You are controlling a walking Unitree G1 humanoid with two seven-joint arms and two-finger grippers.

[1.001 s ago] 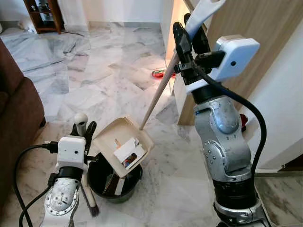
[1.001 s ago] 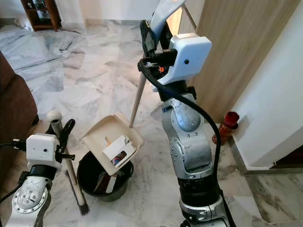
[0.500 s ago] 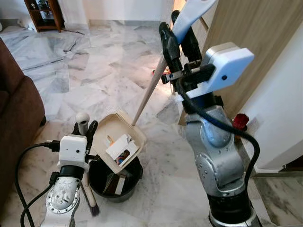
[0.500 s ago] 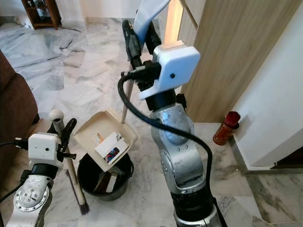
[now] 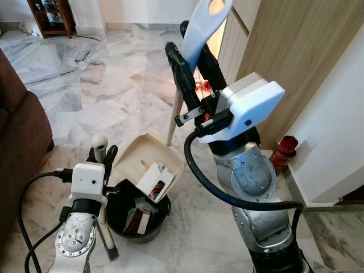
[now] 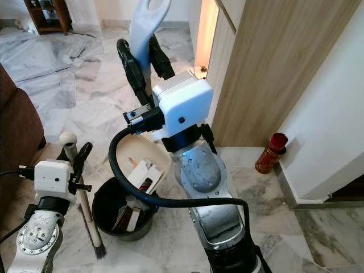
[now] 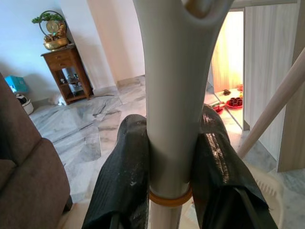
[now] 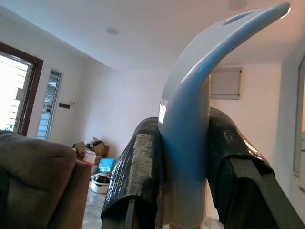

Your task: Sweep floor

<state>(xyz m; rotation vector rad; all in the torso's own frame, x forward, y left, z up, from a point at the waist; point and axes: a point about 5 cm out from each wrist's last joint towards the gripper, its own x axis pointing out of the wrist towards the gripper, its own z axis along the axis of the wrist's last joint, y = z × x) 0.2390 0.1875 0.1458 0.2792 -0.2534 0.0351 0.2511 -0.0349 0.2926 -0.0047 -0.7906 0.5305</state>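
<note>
I see my right pincer [image 5: 190,54] clamping the dustpan handle [image 5: 203,25]; dustpan [image 5: 149,165] tilts cartons over the black bucket [image 5: 138,213]. Left pincer [image 5: 100,154] grips the brush [image 5: 104,216].

- The two eye views look forward and steeply down from head height onto the grey-veined marble floor [image 5: 114,85]; they share the round black bin [image 5: 138,219] at 6 o'clock.
- The left wrist view sits very close behind its black fingers [image 7: 125,181], facing level along them towards a brown wooden cabinet [image 7: 66,71] at 10 o'clock.
- The right wrist view, equally close, faces upward at the white ceiling [image 8: 124,28].
</note>
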